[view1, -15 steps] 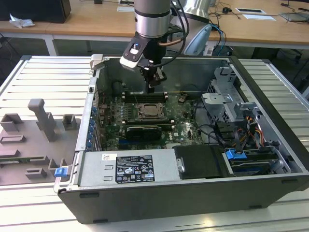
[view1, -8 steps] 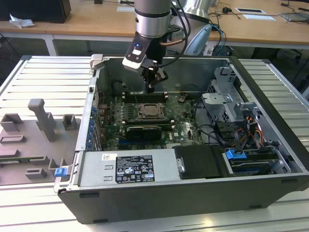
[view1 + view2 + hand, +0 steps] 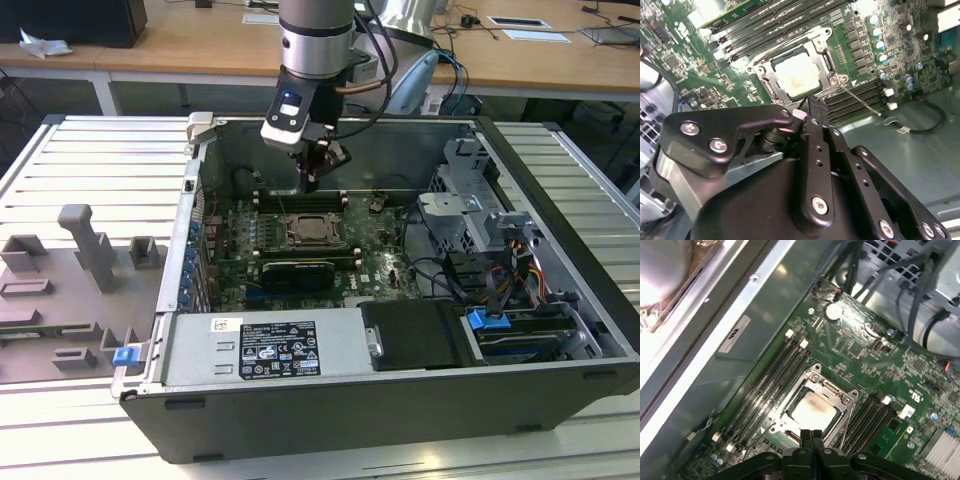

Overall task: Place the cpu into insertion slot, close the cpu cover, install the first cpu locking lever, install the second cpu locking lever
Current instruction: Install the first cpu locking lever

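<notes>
The cpu (image 3: 312,231) lies flat in its socket on the green motherboard, its pale silver top showing in both wrist views (image 3: 797,75) (image 3: 812,410). The cpu cover (image 3: 826,56) (image 3: 829,388), a silver frame, lies down around the chip. From one corner of the socket a thin metal lever (image 3: 862,102) sticks out over the memory slots. My gripper (image 3: 312,178) (image 3: 812,104) (image 3: 811,434) hangs just above the socket's far edge. Its black fingers are shut together with nothing between them.
An open computer case (image 3: 190,250) surrounds the board. Memory slots (image 3: 772,375) flank the socket, and a black expansion card (image 3: 295,272) lies in front of it. Drive cage and cables (image 3: 470,215) stand at the exterior view's right, with grey fixtures (image 3: 85,245) outside the case.
</notes>
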`<state>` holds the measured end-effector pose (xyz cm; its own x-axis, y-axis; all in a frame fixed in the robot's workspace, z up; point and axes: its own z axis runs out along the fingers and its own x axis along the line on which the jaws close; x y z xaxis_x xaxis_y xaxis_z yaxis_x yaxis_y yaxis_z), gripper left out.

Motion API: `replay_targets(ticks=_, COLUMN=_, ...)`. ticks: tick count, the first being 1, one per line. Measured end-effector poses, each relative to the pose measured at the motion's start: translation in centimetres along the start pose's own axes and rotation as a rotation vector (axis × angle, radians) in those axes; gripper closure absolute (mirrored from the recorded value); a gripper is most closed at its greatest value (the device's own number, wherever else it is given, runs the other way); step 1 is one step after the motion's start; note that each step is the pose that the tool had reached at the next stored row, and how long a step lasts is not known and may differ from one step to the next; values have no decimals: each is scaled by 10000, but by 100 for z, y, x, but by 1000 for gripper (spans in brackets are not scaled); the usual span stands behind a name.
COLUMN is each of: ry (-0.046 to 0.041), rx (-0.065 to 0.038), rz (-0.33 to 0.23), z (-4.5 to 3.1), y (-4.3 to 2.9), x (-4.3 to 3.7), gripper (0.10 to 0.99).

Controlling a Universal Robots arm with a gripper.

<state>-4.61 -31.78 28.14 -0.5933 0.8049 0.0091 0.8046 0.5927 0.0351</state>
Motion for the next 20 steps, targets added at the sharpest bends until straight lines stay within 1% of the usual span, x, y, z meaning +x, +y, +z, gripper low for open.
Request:
replay_targets(ticks=2, ry=16, rx=3, rz=-421, z=0, y=0, x=0, gripper=980)
replay_targets(ticks=6, ry=32, rx=7, rz=-885, z=0, y=0, x=0, gripper=980)
replay_targets(ticks=8, ry=48, rx=11, rz=-1339, z=0, y=0, x=0, gripper=980)
replay_targets(ticks=13, ry=67, rx=17, rz=-1922, z=0, y=0, x=0, gripper=980)
replay_targets(ticks=19, ry=101, rx=27, rz=-2905, z=0, y=0, x=0, gripper=980)
replay_targets(ticks=20, ry=103, rx=27, rz=-2953, z=0, y=0, x=0, gripper=980)
